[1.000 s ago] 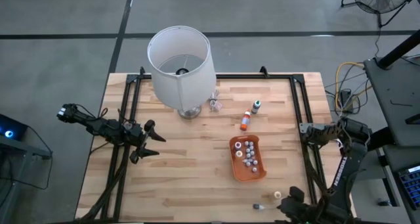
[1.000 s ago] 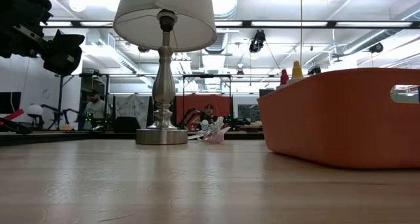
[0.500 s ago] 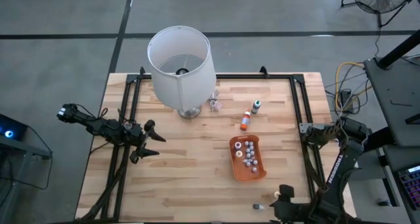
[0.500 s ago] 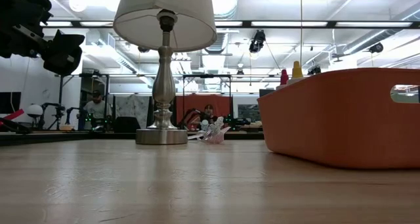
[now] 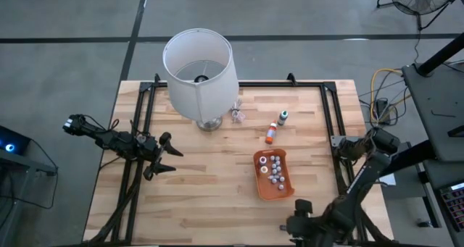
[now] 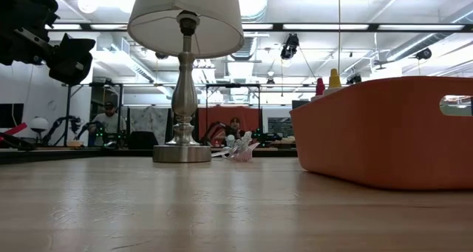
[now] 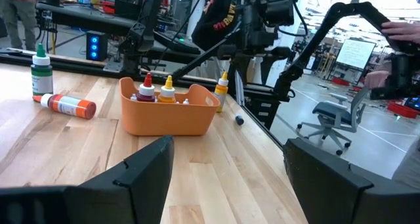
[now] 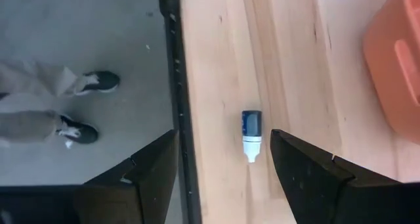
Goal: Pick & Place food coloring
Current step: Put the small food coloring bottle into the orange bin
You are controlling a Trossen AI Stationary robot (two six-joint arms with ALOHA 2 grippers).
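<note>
Hovering at the table's near edge, just off the near end of the orange oblong plastic tray (image 5: 274,174): right gripper (image 8: 223,165), fingers parted moderately, nothing between them. Directly beneath, lying on its side on the pale wooden table (image 5: 210,182): small white-capped blue bottle (image 8: 251,134), untouched, probably the next pick. Lined up above, apparently for a straight drop. Inside the tray: a cluster of tiny food coloring bottles (image 5: 273,169), already delivered. Beyond the tray's far end: orange bottle (image 5: 270,135) lying flat, green-capped bottle (image 5: 282,116) upright. Farther off, white-shaded lamp (image 5: 199,66). Well left of the tray: left gripper (image 5: 165,154), spread wide, empty, waiting.
</note>
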